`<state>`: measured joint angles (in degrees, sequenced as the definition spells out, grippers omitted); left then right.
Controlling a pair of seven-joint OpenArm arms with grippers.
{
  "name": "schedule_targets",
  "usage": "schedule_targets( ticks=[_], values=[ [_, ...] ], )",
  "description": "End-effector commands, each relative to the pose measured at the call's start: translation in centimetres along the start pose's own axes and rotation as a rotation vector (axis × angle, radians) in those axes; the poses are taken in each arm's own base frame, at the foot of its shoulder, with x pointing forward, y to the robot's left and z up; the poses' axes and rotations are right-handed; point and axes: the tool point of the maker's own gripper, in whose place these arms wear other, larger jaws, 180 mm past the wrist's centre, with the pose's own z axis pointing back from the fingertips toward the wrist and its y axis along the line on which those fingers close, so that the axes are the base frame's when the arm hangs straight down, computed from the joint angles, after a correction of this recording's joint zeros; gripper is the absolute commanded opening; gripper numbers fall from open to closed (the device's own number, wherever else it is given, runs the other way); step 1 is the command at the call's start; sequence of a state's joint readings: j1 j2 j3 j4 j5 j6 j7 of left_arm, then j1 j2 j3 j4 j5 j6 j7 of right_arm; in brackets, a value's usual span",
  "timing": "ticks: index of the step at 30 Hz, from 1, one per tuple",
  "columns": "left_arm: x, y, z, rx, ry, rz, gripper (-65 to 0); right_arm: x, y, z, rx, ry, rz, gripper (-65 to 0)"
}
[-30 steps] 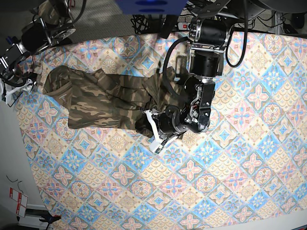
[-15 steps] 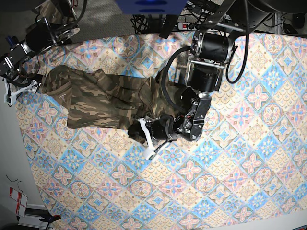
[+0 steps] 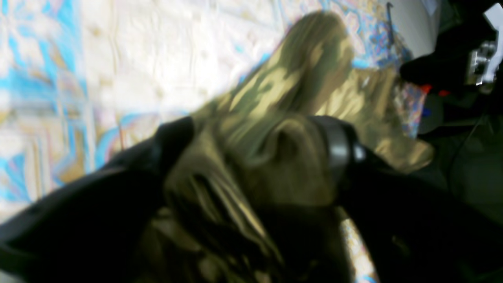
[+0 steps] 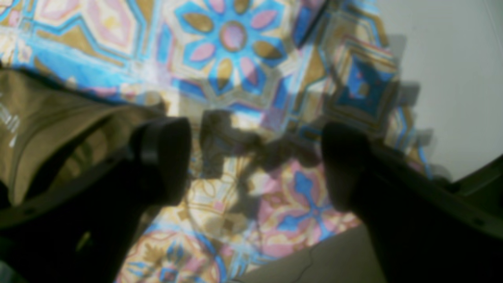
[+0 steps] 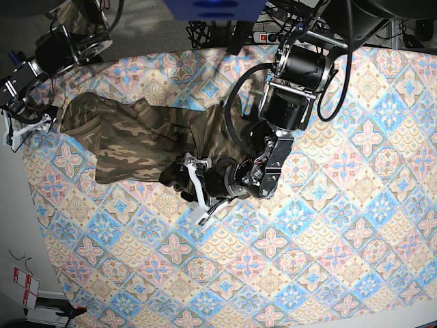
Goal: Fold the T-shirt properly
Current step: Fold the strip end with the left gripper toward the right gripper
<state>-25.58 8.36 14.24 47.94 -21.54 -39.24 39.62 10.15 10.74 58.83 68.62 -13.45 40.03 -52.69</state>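
The camouflage T-shirt (image 5: 130, 143) lies bunched on the upper left of the patterned cloth. Its right end is drawn into a dark heap under my left gripper (image 5: 194, 190). In the left wrist view that gripper (image 3: 255, 145) stands open, its fingers wide apart, with a loose fold of T-shirt (image 3: 298, 78) lying between them and running away beyond. My right gripper (image 5: 26, 124) hovers at the shirt's far left end. In the right wrist view it (image 4: 255, 157) is open with nothing between its fingers, over bare cloth, and the T-shirt's edge (image 4: 47, 118) lies just beside its left finger (image 4: 165, 153).
The blue-pink tile-patterned cloth (image 5: 307, 260) covers the whole table. Its left edge drops off to pale floor (image 4: 452, 59) close to the right gripper. Cables and a power strip (image 5: 263, 33) run along the back. The left arm's bulky black body (image 5: 293, 102) hangs over the middle.
My left arm has swept leftward, dragging the T-shirt's right end with it, and its jaws have gone from shut to wide apart. The right arm has barely moved.
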Motion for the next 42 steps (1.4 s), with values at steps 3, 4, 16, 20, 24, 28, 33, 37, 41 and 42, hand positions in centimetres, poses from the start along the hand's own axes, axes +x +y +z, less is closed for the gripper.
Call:
schedule_targets(
  ticks=[3,4,16,20,24,28,33,37,41,42],
  values=[
    [6.7,-4.0,1.0,-0.062,-0.167,-0.162,-16.1,2.0,-1.0,0.8,-0.022,-0.054,0.004,-15.0],
    [7.5,-5.0,1.4,-0.075,-0.201,-0.188,-16.1,2.0,-1.0,0.8,-0.022,-0.054,0.004,-15.0],
    [1.8,2.2,12.2,0.204,-0.065,-0.220,-16.2,2.4,-1.3,1.0,-0.032,-0.063,0.008,-15.0],
    [-1.1,5.1,15.7,0.289,-0.025,-0.178,-16.2,2.3,-1.2,1.0,-0.030,-0.059,0.006,-15.1],
    [-3.4,5.9,15.2,0.282,0.014,-0.120,-16.2,2.6,-1.1,1.1,-0.027,-0.066,0.004,-15.1],
    [-5.0,7.0,14.5,0.275,0.051,-0.054,-16.2,3.1,-2.0,2.4,-0.071,-0.050,0.017,-15.0],
    [-8.1,7.8,12.4,0.236,0.049,0.040,-16.2,3.7,-2.5,3.8,-0.106,-0.014,0.020,-15.1],
    [-10.6,8.2,10.5,0.203,0.076,0.112,-16.2,3.0,-2.4,3.8,-0.105,0.029,0.018,-15.1],
    [-11.5,7.8,9.3,0.177,0.087,0.127,-16.2,2.9,-1.3,3.5,-0.038,0.021,-0.014,-15.1],
    [-11.5,7.6,9.1,0.171,0.088,0.120,-16.2,3.0,-0.9,3.5,-0.018,0.013,-0.023,-15.0]
  ],
)
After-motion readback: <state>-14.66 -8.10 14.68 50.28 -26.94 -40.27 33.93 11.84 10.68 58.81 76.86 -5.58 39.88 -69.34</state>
